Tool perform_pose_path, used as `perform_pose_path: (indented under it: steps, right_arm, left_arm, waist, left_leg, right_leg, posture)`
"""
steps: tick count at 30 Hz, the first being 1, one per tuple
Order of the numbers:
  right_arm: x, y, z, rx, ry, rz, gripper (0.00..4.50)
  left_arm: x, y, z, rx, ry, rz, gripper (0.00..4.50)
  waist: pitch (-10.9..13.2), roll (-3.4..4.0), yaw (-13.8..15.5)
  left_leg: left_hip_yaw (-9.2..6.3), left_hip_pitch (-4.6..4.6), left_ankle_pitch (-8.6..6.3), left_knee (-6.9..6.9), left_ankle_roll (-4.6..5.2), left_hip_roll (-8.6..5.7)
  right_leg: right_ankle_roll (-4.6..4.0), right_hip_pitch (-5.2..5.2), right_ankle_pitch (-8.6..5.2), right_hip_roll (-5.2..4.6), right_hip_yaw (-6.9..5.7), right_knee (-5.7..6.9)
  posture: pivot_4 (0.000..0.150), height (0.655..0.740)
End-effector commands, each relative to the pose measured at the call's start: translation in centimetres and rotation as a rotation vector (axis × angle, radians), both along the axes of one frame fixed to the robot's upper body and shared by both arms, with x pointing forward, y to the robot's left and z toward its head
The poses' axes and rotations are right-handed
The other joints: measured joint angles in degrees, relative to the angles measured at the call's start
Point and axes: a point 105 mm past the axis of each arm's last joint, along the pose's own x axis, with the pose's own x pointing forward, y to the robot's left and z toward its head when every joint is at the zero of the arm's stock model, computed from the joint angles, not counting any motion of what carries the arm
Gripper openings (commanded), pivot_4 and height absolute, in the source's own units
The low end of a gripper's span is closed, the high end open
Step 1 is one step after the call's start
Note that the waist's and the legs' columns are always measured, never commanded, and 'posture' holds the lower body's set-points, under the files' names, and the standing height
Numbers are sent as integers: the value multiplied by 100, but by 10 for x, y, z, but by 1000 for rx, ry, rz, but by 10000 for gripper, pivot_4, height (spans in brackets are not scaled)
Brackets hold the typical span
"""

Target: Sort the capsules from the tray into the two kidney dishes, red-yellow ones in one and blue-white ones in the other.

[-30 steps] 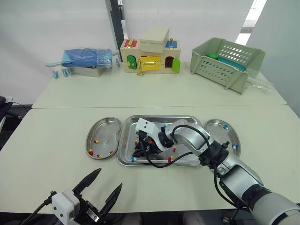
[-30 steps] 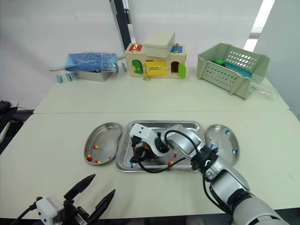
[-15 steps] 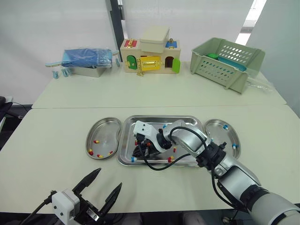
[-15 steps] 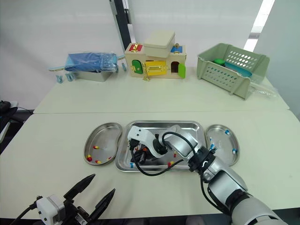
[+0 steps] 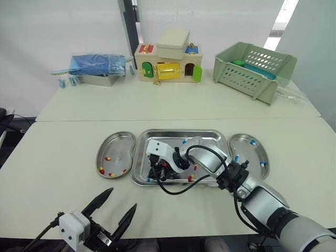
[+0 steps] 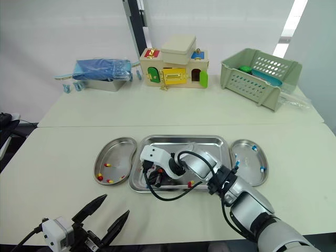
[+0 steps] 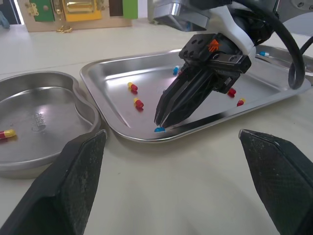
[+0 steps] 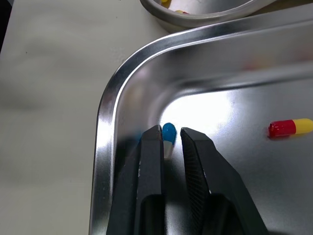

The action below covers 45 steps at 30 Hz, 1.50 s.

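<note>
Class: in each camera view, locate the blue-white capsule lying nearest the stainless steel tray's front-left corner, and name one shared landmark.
Left eye view: blue-white capsule in the near-left corner of the stainless steel tray.
Right eye view: capsule, same corner.
Left wrist view: capsule beneath the right gripper.
Right wrist view: capsule beside the curved rim.
Shared landmark: that tray corner.

Bright, even light, a brighter strip upper right, white glare on the steel tray [image 8: 205, 105]
</note>
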Motion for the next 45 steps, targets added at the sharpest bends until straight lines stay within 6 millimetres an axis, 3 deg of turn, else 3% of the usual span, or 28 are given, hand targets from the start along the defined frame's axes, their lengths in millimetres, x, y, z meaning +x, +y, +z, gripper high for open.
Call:
perform_pose_path:
  steps: [1,13,28,32,36,39,42,45]
  right_arm:
    - [-3,6,6,12,-28,44,7207]
    - [-6,2,3,-49,-205,163,7207]
    - [-2,-1,-5,-82,-256,172,7207]
    - [-4,-1,-5,-77,-247,182,97]
    - [-5,0,-4,-64,-233,179,97]
    - [-6,2,4,-20,-212,176,97]
    - [-6,2,26,72,-183,170,97]
    - [-1,-15,46,141,-176,142,97]
  left_arm:
    - [-1,-4,5,2,-16,-12,45000]
    - [2,-3,7,-1,-16,0,45000]
    - [3,-3,8,-4,-12,0,45000]
    - [3,-2,6,-4,-11,3,45000]
    - [0,-1,3,-4,-3,2,45000]
    - [0,0,2,-3,-2,2,45000]
    - [0,0,3,-2,-4,-1,45000]
    - [-1,-3,5,4,-10,-20,45000]
  waist:
    - [1,1,0]
    - [1,1,2]
    - [1,1,3]
    - [1,1,3]
    - [1,1,3]
    - [1,1,4]
    - [1,2,7]
    - [2,3,10]
  left_leg:
    - [0,0,0,0,0,0]
    - [-1,1,0,-1,-1,0]
    - [-2,2,-1,-2,-2,0]
    - [-1,2,-1,-2,-2,0]
    - [-1,5,-1,-3,-2,0]
    - [-1,5,-1,-3,-2,0]
    - [-1,4,-1,-3,-2,0]
    - [-1,0,-1,-3,-3,0]
  right_leg:
    - [0,1,0,0,0,0]
    - [0,-4,0,0,-1,-2]
    - [0,-3,0,0,-1,-2]
    - [0,-2,0,0,-1,-2]
    - [0,-2,0,0,0,-2]
    - [0,-2,0,0,0,-3]
    - [0,-1,0,0,0,-3]
    - [0,3,0,0,0,-3]
  posture:
    - [1500,7400]
    - [1500,7400]
    - [1500,7400]
    - [1500,7400]
    - [1500,7400]
    - [1500,7400]
    - [1500,7400]
    - [1500,7400]
